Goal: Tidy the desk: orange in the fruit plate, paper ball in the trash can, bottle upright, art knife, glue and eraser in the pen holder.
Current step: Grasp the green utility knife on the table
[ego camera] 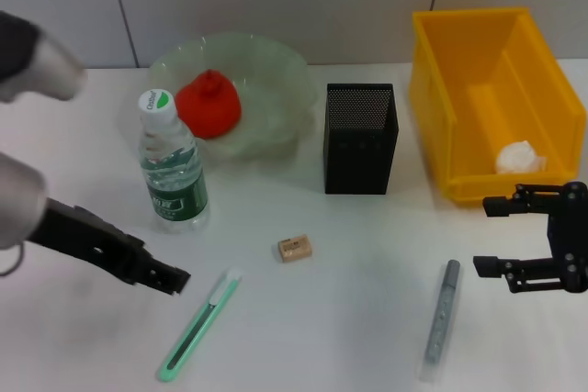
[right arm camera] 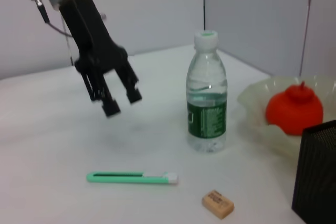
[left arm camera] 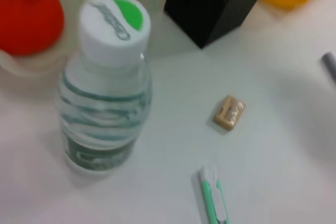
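Note:
The orange (ego camera: 209, 103) lies in the clear fruit plate (ego camera: 276, 66). The paper ball (ego camera: 520, 157) sits inside the yellow trash can (ego camera: 496, 89). The water bottle (ego camera: 173, 167) stands upright in front of the plate. The eraser (ego camera: 295, 248), the green art knife (ego camera: 199, 325) and the grey glue stick (ego camera: 442, 319) lie on the desk in front of the black mesh pen holder (ego camera: 360, 138). My left gripper (ego camera: 175, 280) hovers open and empty just left of the knife's tip and below the bottle. My right gripper (ego camera: 489, 236) is open beside the glue, to its right.
The white desk runs back to a tiled wall. In the right wrist view the left gripper (right arm camera: 123, 104) hangs above the knife (right arm camera: 131, 178), with the bottle (right arm camera: 206, 103) and eraser (right arm camera: 218, 204) nearby. The pen holder stands between plate and trash can.

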Robot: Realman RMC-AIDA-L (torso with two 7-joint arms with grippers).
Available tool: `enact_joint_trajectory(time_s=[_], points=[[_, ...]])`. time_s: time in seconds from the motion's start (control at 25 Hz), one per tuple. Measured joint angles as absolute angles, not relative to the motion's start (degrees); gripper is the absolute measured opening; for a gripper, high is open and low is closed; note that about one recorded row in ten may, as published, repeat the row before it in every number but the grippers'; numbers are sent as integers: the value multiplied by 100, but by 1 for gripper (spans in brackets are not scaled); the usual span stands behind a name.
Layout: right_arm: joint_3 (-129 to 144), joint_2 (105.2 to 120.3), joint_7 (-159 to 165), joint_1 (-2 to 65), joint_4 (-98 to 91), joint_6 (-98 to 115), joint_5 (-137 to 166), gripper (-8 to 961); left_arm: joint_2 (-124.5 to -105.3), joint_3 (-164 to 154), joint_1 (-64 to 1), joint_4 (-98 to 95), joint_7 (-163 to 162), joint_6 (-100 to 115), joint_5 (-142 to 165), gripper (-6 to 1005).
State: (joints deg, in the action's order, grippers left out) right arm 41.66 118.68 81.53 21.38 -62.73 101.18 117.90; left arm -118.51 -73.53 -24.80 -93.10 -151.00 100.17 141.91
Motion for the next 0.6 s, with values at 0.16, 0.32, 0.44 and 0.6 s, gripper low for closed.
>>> enact_joint_trajectory(time_s=[0.16, 0.32, 0.44, 0.6], points=[[4045, 11846, 7771, 2163, -5955, 10084, 11796, 777, -11870, -8172, -2771, -9087, -16023, 9814, 14676, 779], [4048, 11846, 7631, 2205, -5893, 10043, 11811, 777, -11879, -8471, -2854, -8989, -16315, 9650, 14827, 775], [4064, 11823, 7608, 2296, -5897, 10024, 11823, 776, -11901, -8696, -2942, -8835, -16468, 9461, 14895, 772], [4076, 11788, 7623, 2359, -5904, 10024, 11855, 776, -11918, -8805, -3241, -7977, -16494, 9041, 14662, 767]])
